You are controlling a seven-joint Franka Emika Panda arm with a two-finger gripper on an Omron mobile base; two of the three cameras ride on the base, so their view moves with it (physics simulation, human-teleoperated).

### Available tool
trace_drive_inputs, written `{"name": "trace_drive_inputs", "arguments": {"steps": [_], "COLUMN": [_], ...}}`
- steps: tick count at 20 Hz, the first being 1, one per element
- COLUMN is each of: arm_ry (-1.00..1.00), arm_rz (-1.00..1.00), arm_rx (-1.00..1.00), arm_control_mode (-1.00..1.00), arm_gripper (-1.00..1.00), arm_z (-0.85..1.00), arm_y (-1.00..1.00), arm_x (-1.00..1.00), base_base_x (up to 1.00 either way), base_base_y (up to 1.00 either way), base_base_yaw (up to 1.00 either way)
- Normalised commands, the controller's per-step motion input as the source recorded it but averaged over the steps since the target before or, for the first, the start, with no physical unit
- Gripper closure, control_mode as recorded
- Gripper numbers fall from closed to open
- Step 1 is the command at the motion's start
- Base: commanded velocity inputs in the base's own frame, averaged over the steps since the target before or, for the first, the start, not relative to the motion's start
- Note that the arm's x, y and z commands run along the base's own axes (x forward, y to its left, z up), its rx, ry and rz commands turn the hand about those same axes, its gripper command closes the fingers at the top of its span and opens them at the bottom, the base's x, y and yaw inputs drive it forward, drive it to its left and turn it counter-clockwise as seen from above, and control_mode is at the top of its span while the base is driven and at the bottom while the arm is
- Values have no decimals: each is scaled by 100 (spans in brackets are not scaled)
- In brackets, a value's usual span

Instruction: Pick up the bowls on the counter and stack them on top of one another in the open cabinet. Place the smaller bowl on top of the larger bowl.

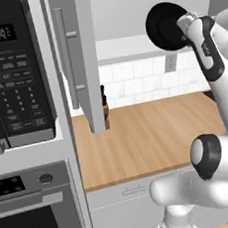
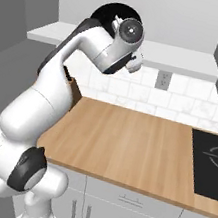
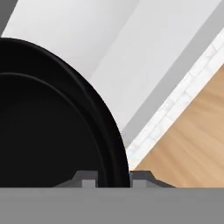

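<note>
Reading from the left, you have the microwave (image 1: 14, 71) first, then the cabinet (image 1: 88, 59) door standing open edge-on with its bar handle (image 1: 65, 59) toward you, then the bowl (image 1: 165, 26) held high in the air at the level of the cabinet's underside, well above the counter (image 1: 143, 138). Which of the two bowls it is, you cannot tell from here.

The gripper (image 3: 113, 178) is pinched narrow on the bowl's rim, one finger inside the wall and one outside, so the bowl hangs tilted on edge. Judge it stiff, glossy and probably slick; a rim pinch like this can let it pivot, so keep your wrist moves slow.

The door's edge and handle are what you could catch, and the shelf opening lies beyond it to the right. Below and to the right you have free space: bare wood across to the black stove surface (image 2: 213, 165), with the tiled backsplash (image 2: 173, 99) and its outlet (image 2: 162, 80) behind. Swing wide of the door edge before turning in.
</note>
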Motion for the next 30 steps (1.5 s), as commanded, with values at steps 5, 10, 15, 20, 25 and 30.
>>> {"name": "trace_drive_inputs", "arguments": {"steps": [5,10,15,20,25,30], "arm_ry": [24,16,2,-5,-29,-33], "arm_rz": [-2,-7,-16,-1,0,0], "arm_rx": [-4,-7,-3,0,3,7], "arm_control_mode": [-100,-100,-100,-100,-100,-100], "arm_gripper": [100,100,-100,-100,-100,-100], "arm_z": [-7,-18,0,-8,-53,-100], "arm_y": [10,19,31,-6,-31,-50], "arm_x": [100,100,95,-27,-100,-100], "base_base_x": [0,0,0,0,0,0], "base_base_y": [0,0,0,0,0,0], "base_base_yaw": [0,0,0,0,0,0]}}
